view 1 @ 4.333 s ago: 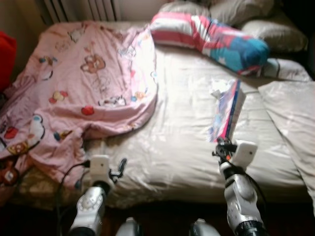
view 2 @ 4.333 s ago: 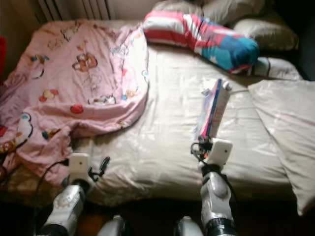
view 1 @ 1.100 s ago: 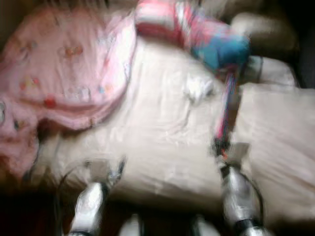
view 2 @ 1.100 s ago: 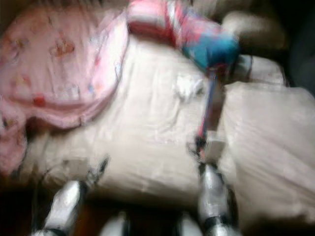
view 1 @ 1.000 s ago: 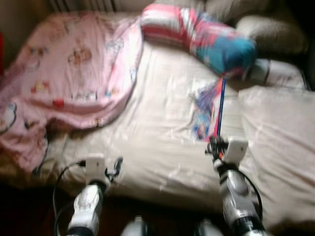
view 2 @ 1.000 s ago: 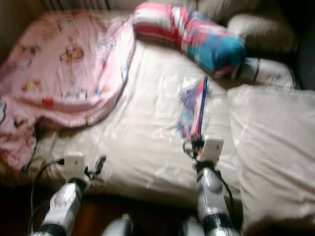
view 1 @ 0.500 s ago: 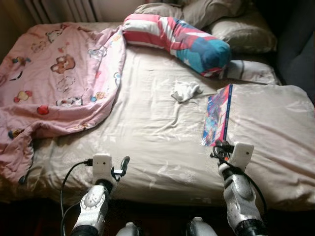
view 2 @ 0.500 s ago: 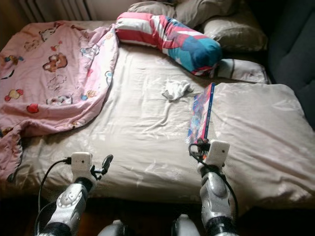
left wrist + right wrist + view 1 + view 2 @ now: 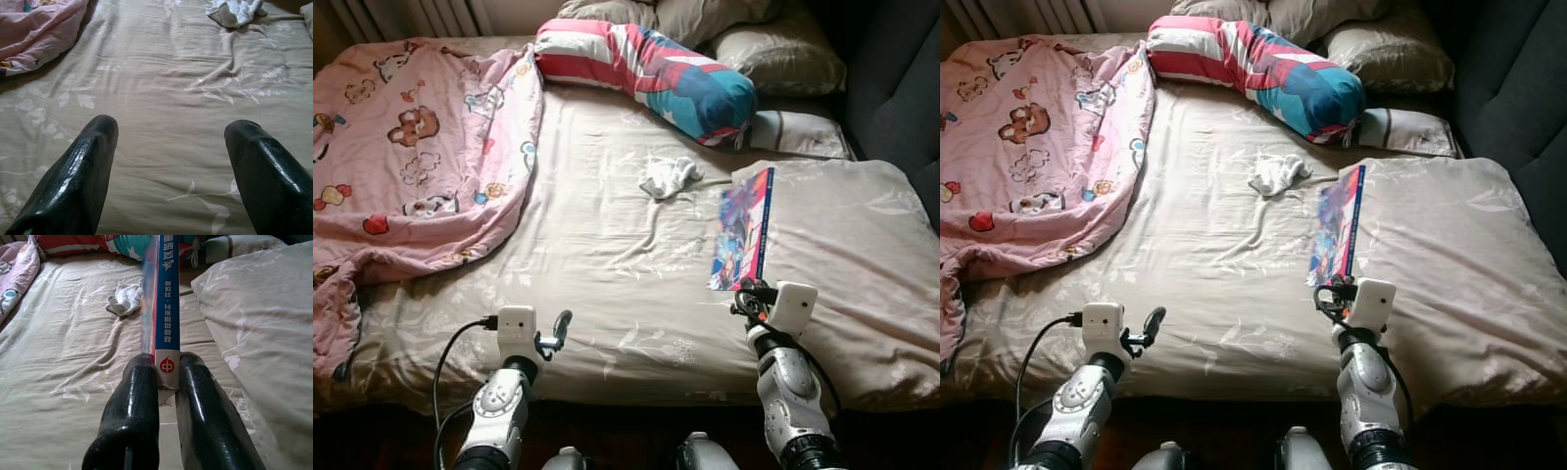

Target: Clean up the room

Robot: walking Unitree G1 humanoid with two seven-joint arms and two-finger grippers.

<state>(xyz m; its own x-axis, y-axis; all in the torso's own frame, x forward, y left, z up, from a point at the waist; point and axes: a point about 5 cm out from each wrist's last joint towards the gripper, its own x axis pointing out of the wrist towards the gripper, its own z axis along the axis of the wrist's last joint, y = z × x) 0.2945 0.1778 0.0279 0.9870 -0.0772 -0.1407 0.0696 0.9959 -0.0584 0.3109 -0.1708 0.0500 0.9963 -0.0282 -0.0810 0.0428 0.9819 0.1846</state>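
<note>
Right gripper (image 9: pixel 168 374) is clamped tight on the spine end of a thin blue-spined book (image 9: pixel 744 230), both black fingers (image 9: pixel 134 401) pressing its lower edge. It holds the book on edge, out over the bed (image 9: pixel 607 245), with the big beige pillow (image 9: pixel 847 255) just beside it on the robot's right. Left gripper (image 9: pixel 171 147) hangs near the bed's front edge, fingers spread wide, nothing between them. Beyond the book lies a crumpled white sock (image 9: pixel 668 176), near the striped bolster (image 9: pixel 646 69); a pink cartoon blanket (image 9: pixel 411 157) is heaped on the bed's far left side. This looks like the carry step: book lifted, not yet put away. Next comes finding it a proper spot off the bed while keeping the pinch firm, since a thin book gripped at one end may swing or slip.
</note>
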